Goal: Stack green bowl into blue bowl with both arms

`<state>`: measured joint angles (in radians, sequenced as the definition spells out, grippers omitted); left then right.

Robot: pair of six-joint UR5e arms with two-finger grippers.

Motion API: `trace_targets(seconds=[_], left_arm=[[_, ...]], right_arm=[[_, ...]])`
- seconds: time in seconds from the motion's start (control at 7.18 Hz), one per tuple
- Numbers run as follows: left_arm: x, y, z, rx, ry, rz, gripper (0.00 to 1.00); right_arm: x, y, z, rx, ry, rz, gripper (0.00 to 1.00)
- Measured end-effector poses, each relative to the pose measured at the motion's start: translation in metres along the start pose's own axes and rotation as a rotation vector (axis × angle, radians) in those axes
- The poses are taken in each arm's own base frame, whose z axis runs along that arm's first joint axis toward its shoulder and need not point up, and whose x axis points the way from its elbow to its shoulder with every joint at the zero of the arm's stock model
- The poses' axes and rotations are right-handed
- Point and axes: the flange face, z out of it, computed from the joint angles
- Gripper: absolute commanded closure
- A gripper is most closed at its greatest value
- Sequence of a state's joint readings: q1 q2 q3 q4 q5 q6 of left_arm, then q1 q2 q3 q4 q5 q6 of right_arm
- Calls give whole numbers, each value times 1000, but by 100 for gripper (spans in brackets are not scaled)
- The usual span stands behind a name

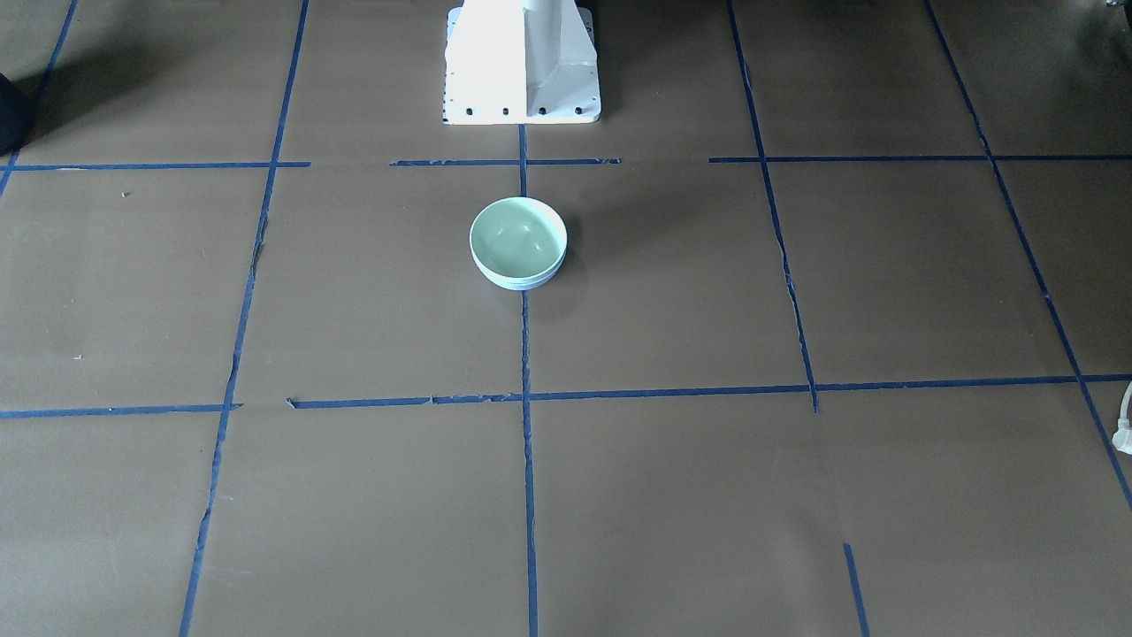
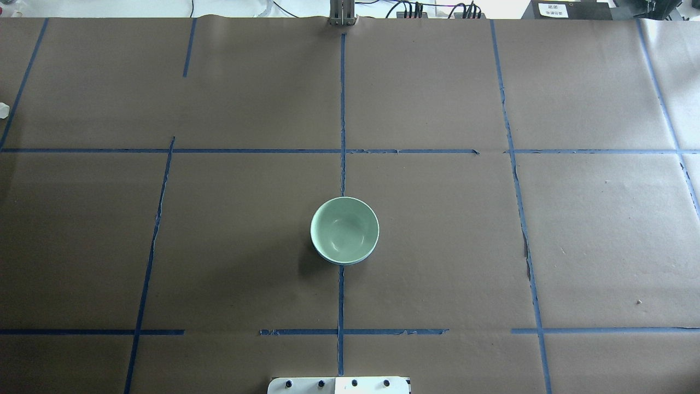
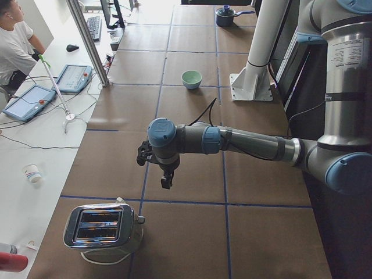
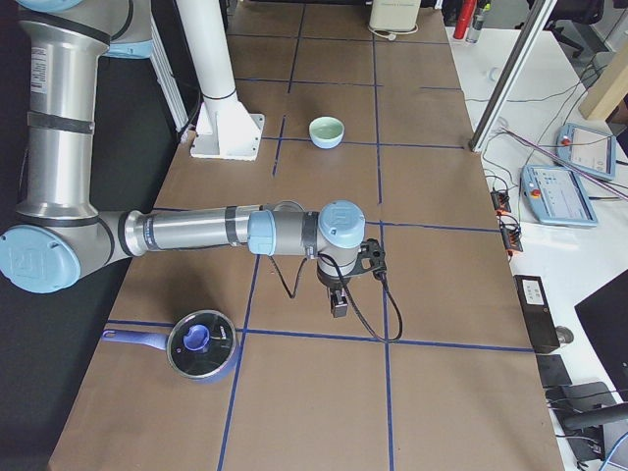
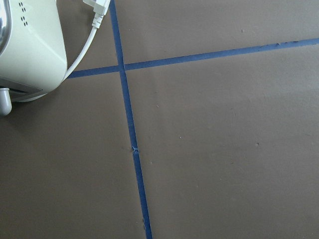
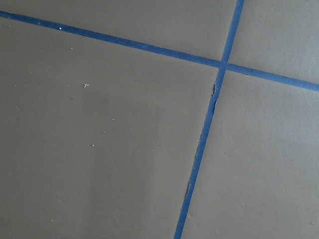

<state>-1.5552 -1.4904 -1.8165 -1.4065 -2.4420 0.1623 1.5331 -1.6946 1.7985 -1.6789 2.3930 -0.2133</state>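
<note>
Green bowl [image 1: 517,237] sits nested inside the blue bowl [image 1: 523,282]; only a thin blue edge shows under the green rim. The stack is upright on the desk [image 2: 492,246], on the centre tape line, near the white pedestal [image 1: 522,66]. Neither gripper touches it; both are well apart from the stack.

Left arm [image 3: 250,144] reaches out over the desk's left end, left gripper [image 3: 167,181] pointing down above a tape line, near the toaster [image 3: 104,228]. Right arm [image 4: 196,231] does the same at the right end, right gripper [image 4: 340,302] pointing down, near the lidded pot [image 4: 201,345]. Both grippers show in side views only, so can't tell how wide the jaws are. Wrist cams see brown paper and tape, the left one also the toaster's side.
</note>
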Motion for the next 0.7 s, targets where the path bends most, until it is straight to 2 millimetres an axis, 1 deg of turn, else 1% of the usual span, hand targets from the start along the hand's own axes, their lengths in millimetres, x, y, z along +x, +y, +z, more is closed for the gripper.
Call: trace_targets(seconds=[0.28,0.56,0.7], left_arm=[[1,-2,-1,4,-4,7,0],[3,-2,-2,8,-4,11,0],[3,-3,-2,8,-4,12,0]], right_arm=[[-1,-5,4,-8,-1,1,0],[-4,-17,7,-14,-1,-13,0],[-5,-19,8,-17,-2,-16,0]])
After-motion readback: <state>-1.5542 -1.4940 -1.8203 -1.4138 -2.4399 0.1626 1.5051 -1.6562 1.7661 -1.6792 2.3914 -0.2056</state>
